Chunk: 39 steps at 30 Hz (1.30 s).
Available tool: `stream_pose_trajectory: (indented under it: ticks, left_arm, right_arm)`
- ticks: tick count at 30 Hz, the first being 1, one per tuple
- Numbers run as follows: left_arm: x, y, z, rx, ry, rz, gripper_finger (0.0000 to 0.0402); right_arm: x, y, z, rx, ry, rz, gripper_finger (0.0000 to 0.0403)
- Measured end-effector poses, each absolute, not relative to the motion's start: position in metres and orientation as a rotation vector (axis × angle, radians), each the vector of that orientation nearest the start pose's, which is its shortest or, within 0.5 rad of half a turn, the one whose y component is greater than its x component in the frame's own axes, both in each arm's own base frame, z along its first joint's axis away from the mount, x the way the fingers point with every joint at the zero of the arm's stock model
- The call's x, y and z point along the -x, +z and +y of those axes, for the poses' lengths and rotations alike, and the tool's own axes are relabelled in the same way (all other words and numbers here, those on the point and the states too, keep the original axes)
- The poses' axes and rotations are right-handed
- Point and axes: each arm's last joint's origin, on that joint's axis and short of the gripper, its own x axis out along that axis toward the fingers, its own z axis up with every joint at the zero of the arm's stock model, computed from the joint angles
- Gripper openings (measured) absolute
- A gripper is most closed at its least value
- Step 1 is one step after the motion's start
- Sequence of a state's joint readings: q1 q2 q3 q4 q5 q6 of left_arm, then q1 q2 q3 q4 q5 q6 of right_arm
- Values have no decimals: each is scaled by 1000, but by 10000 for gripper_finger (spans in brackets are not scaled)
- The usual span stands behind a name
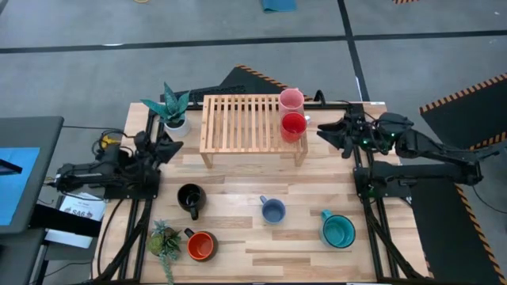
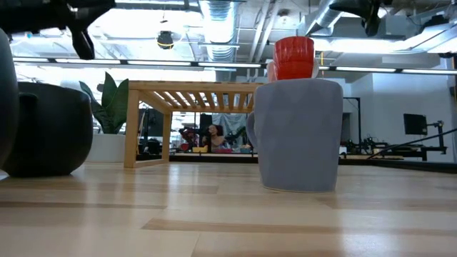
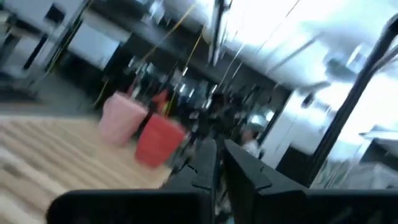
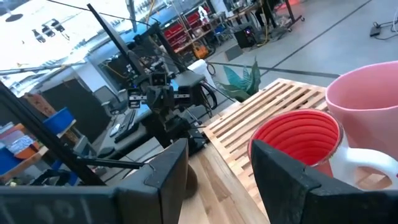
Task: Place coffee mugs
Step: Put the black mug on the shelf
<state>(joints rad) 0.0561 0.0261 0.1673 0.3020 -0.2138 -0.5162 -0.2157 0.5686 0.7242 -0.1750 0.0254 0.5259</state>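
Two mugs stand upright on the right end of the wooden slatted rack (image 1: 242, 123): the pale pink mug (image 1: 291, 100) and the red mug (image 1: 294, 125). On the table stand the black mug (image 1: 191, 198), the dark mug with the orange inside (image 1: 201, 245), the small blue-grey mug (image 1: 272, 210) and the larger teal mug (image 1: 338, 229). My right gripper (image 1: 326, 133) hovers open and empty just right of the red mug (image 4: 298, 140). My left gripper (image 1: 170, 146) is shut and empty, raised off the rack's left end.
A potted plant (image 1: 173, 107) stands at the rack's left end, close to my left gripper. Another small plant (image 1: 164, 240) sits beside the orange-inside mug near the front edge. Bare tabletop (image 1: 238, 178) lies between the rack and the row of mugs.
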Motion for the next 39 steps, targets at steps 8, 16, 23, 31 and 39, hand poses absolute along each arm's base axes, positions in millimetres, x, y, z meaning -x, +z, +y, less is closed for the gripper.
stream_pose_trajectory:
  ticks: [8,16,23,31,39]
  left_arm:
    - [-80,287,5,557,88,78,130]
    - [-100,290,-4,624,-60,609,221]
    - [-122,266,-14,534,60,873,218]
    - [-144,247,-24,392,232,977,215]
    - [-161,225,-40,272,232,1139,215]
  right_arm:
    - [-124,341,-28,-522,-243,-43,202]
    - [-124,341,-28,-522,-243,-41,202]
    - [-124,341,-28,-523,-244,-40,202]
    - [-124,341,-28,-523,-243,-40,202]
    - [-124,340,-28,-523,-245,-34,202]
